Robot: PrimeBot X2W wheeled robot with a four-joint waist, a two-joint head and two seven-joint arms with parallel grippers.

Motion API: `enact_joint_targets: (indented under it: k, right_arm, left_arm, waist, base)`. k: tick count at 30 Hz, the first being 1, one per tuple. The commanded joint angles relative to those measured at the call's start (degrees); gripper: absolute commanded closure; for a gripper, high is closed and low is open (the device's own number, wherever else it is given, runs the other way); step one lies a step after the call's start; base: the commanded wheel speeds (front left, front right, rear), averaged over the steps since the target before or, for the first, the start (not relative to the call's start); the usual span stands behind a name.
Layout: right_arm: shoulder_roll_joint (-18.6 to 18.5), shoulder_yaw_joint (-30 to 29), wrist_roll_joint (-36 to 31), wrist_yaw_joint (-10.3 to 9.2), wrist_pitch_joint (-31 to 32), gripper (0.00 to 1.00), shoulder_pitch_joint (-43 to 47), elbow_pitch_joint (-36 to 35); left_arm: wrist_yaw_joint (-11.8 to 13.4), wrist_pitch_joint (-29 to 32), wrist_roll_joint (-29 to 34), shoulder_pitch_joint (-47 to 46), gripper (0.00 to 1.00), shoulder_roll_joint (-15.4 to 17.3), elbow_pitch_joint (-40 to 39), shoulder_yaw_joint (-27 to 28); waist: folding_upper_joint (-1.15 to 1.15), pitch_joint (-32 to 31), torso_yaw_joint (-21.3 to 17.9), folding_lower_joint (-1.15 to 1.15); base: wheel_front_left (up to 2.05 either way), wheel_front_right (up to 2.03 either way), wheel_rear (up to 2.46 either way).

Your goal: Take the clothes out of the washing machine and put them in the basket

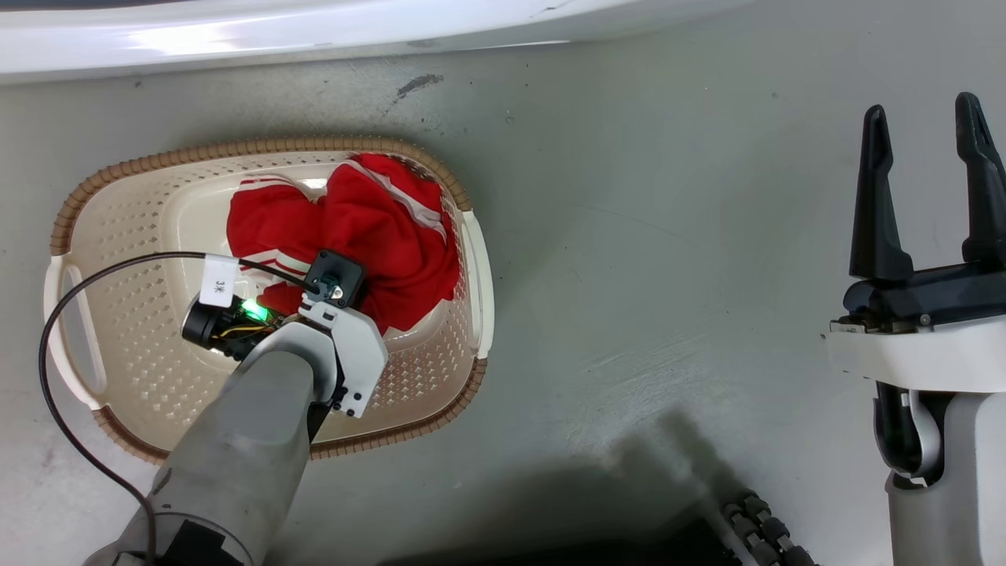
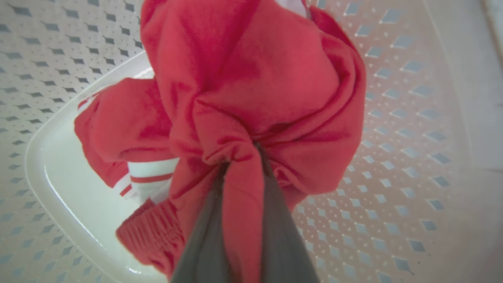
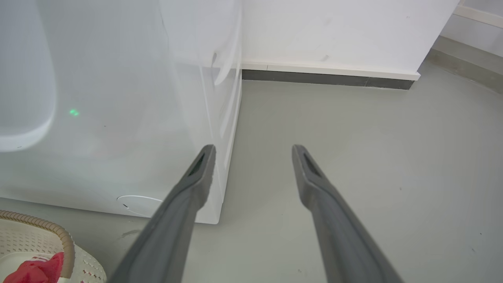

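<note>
The cream basket (image 1: 259,147) with its brown rim sits on the floor at the left. The red clothes (image 1: 369,228) with white stripes lie bunched in its right half. My left arm (image 1: 267,409) reaches down into the basket, and its wrist hides the fingers from the head. In the left wrist view my left gripper (image 2: 240,157) is shut on a fold of the red clothes (image 2: 255,78) above the basket floor (image 2: 63,184). My right gripper (image 1: 923,110) stands open and empty over bare floor at the right. The washing machine (image 1: 314,31) is the white edge along the top.
My right gripper (image 3: 253,151) points at the washing machine's white front corner (image 3: 118,118), with the basket rim (image 3: 59,236) at lower left. A black cable (image 1: 47,346) loops over the basket's left side. Grey floor (image 1: 668,236) lies between the arms. A dark robot base (image 1: 629,542) is at the bottom.
</note>
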Motion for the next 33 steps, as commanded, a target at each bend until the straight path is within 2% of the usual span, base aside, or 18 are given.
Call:
enact_joint_targets:
  k: [1,2,6,12,21,25,29,33]
  right_arm:
    - [0.1,0.0,0.0,-0.04,-0.1,0.00,-0.9,0.1]
    - [0.1,0.1,-0.1,-0.04,-0.1,0.00,-1.1,0.2]
    - [0.1,0.3,-0.2,-0.04,-0.1,0.00,-0.8,0.9]
    - [0.0,0.6,-0.4,-0.04,-0.1,0.00,1.4,2.3]
    - [0.0,1.0,-1.8,-0.04,-0.1,0.00,5.3,4.2]
    - [0.0,0.8,-2.0,-0.04,-0.1,0.00,6.7,4.8]
    - [0.0,1.0,-2.4,-0.04,-0.1,0.00,9.3,5.7]
    - [0.0,0.6,-2.1,-0.04,-0.1,0.00,10.9,6.1]
  left_arm:
    - [0.4,0.1,0.0,-0.6,0.24,-0.3,0.4,-0.1]
    - [1.0,-0.5,-0.1,-0.8,0.00,-0.4,0.4,-0.1]
    - [0.7,-1.8,-0.8,0.5,0.00,-1.2,0.7,-0.1]
    - [1.5,-3.5,-2.4,3.9,0.00,-2.0,-2.0,1.4]
    - [4.9,-3.5,-2.6,14.2,0.00,-0.7,-19.8,7.5]
    - [5.7,-3.5,-1.8,18.0,0.00,-0.9,-25.2,9.8]
    - [7.6,-3.5,-0.3,23.9,0.00,-1.7,-33.7,15.3]
    - [8.1,-3.5,1.0,27.7,0.00,-2.4,-38.6,18.5]
  waist:
    - [0.00,-0.2,0.2,-0.01]
    - [0.00,-0.4,0.2,-0.01]
    - [0.00,-2.4,0.5,-0.01]
    - [0.00,-8.0,1.3,-0.01]
    - [0.00,-17.3,4.1,-0.01]
    - [0.00,-20.4,5.0,-0.01]
    - [0.00,-25.4,6.0,-0.01]
    - [0.00,-28.1,6.5,-0.01]
  base:
    - [0.00,0.00,0.00]
    - [0.00,0.00,0.00]
    - [0.00,0.00,0.00]
    - [0.00,0.00,0.00]
    - [0.00,0.00,0.00]
    - [0.00,0.00,0.00]
    - [0.00,0.00,0.00]
    - [0.00,0.00,0.00]
